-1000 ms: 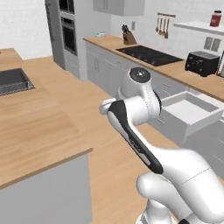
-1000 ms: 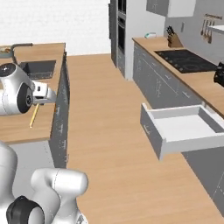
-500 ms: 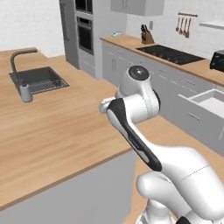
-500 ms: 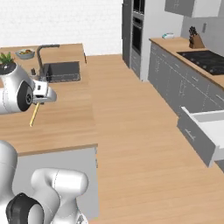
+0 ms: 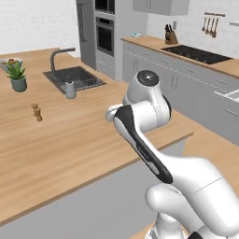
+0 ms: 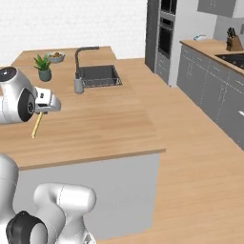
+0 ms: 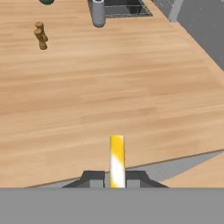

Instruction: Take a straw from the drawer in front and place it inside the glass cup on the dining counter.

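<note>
My gripper [image 7: 114,178] is shut on the straw [image 7: 117,158], a thin pale yellow stick that juts forward between the two dark fingertips. In the right base view the straw [image 6: 36,126] hangs slanted from the gripper [image 6: 42,112] over the near part of the dining counter [image 6: 109,128]. That counter [image 7: 131,87] spreads wide below and ahead of the hand. The open drawer [image 5: 232,94] just shows as a white edge at the far right of the left base view. The glass cup is out of view.
Two brown shakers [image 7: 40,35] stand far left on the counter, and a grey soap dispenser [image 7: 98,13] sits beside the sink [image 6: 97,76] with its faucet [image 5: 58,58]. A potted plant [image 6: 44,69] and a bowl [image 6: 56,57] are at the far end. Grey cabinets [image 5: 186,79] line the right wall.
The whole scene has swung: the cabinets and open drawer slid off to the right and the dining counter with the sink came in front. The straw stays held in the gripper.
</note>
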Motion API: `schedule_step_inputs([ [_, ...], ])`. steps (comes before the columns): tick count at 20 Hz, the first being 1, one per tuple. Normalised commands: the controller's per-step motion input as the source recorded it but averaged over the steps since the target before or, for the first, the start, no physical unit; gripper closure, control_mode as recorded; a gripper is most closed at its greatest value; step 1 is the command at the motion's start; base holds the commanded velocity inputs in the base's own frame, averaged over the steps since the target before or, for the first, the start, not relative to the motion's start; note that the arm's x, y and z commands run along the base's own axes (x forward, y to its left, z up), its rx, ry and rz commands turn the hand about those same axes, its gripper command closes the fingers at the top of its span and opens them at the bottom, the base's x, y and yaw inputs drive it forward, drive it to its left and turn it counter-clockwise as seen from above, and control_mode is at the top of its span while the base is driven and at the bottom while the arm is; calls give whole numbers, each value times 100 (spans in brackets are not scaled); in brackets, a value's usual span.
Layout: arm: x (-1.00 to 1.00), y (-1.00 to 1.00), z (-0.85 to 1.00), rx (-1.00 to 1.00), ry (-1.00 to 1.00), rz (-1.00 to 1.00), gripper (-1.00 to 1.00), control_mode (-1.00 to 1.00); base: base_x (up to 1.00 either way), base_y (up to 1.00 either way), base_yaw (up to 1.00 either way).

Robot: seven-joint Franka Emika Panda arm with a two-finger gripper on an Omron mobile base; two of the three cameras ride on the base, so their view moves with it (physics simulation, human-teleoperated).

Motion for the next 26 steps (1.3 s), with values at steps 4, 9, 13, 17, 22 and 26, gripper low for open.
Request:
schedule_step_inputs([
  [4, 0, 0, 0, 0, 0, 0, 100, 100, -31, 100, -13],
  [9, 0, 0, 0, 0, 0, 0, 100, 100, -19, 100, -24],
  [13, 0, 0, 0, 0, 0, 0, 100, 100, -13, 100, -33],
  [17, 0, 0, 0, 0, 0, 0, 100, 100, -13, 100, -37],
  [22, 0, 0, 0, 0, 0, 0, 100, 100, -16, 100, -40],
  [26, 0, 0, 0, 0, 0, 0, 100, 100, -26, 100, -46],
])
